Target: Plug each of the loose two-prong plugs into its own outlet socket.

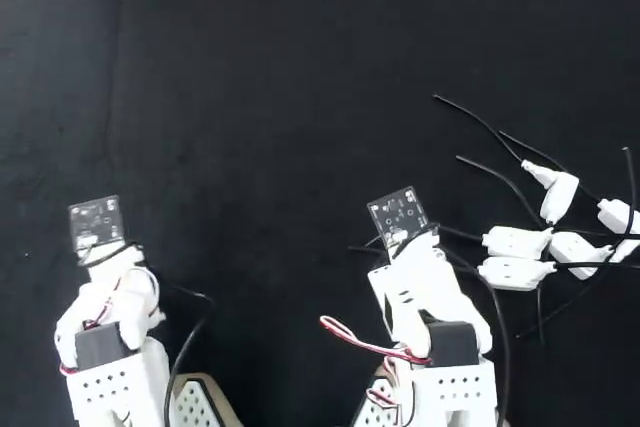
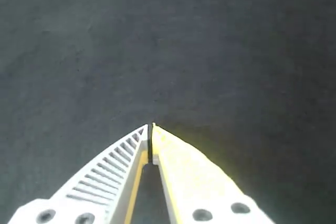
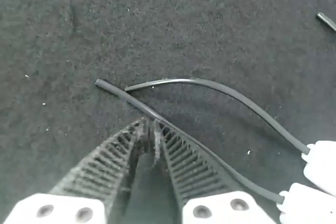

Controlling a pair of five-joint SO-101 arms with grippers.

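Plugs and sockets: a cluster of white plug and socket bodies (image 1: 516, 243) lies on the black cloth (image 1: 300, 97). In the high view it sits at about 3 o'clock from the table's middle. The pieces lie close together, some touching. I cannot tell plug from socket.

Thin black cords (image 1: 490, 177) fan out from the cluster toward 10–11 o'clock; others trail toward 6 o'clock.

Right arm (image 1: 425, 287): at 9 o'clock of the cluster, near it. Right gripper (image 3: 148, 128) has its fingers pressed together with nothing between them. One straight cord (image 3: 121, 95) runs close past the tips. A curved cord (image 3: 236, 98) arcs away to a white body (image 3: 321, 163).

Left arm (image 1: 110, 307): at 9 o'clock of the right arm, well apart from the cluster. Left gripper (image 2: 151, 129) has its fingers closed tip to tip, holding nothing, over bare cloth.
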